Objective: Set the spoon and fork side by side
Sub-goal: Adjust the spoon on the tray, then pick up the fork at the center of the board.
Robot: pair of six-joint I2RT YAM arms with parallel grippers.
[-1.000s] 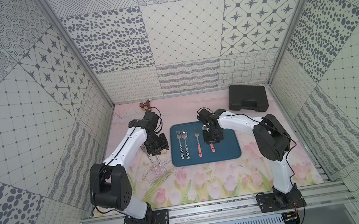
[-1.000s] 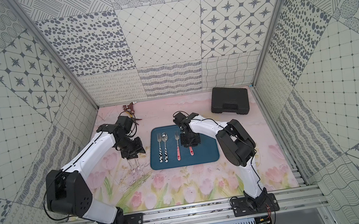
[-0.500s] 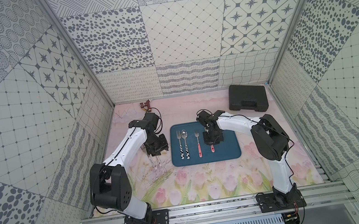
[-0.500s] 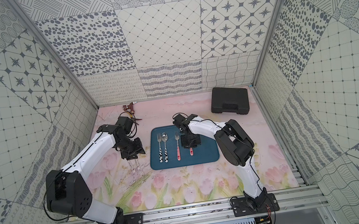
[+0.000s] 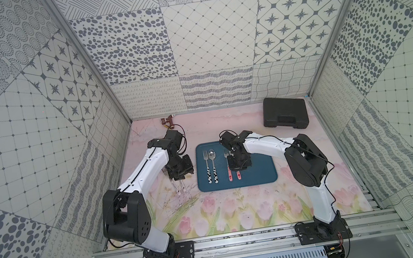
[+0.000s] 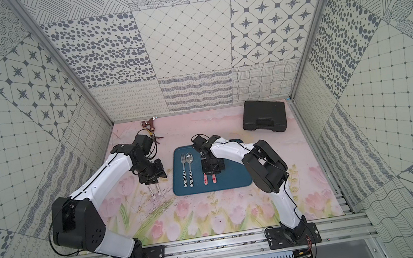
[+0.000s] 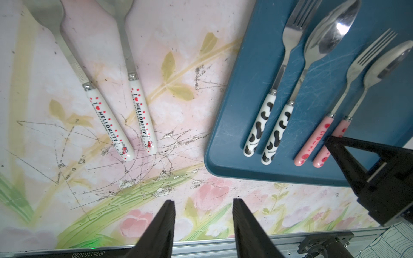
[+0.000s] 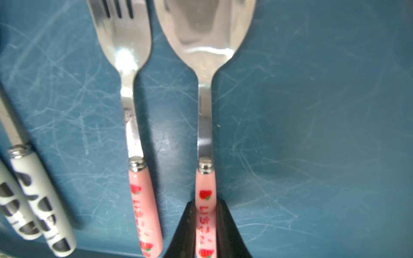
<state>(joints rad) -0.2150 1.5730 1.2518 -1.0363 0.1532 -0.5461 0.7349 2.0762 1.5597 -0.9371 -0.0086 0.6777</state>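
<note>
On the blue tray (image 5: 259, 174) a pink strawberry-handled fork (image 8: 134, 134) and a matching spoon (image 8: 204, 176) lie parallel, a small gap between them. My right gripper (image 8: 205, 207) is shut on the spoon's pink handle, low over the tray; in both top views it covers the spoon's bowl, so only the handle end (image 5: 238, 175) (image 6: 214, 179) shows beside the fork (image 5: 228, 168). My left gripper (image 7: 203, 201) hangs open and empty over the floral mat, left of the tray (image 7: 223, 138).
A cow-patterned fork (image 7: 259, 125) and spoon (image 7: 277, 129) lie side by side on the tray's left part. Two Hello Kitty utensils (image 7: 111, 125) rest on the mat under the left arm. A black case (image 5: 285, 113) and a small brown object (image 5: 166, 120) lie near the back wall.
The right gripper's fingers have closed onto the pink spoon's handle. The left arm has stayed where it was.
</note>
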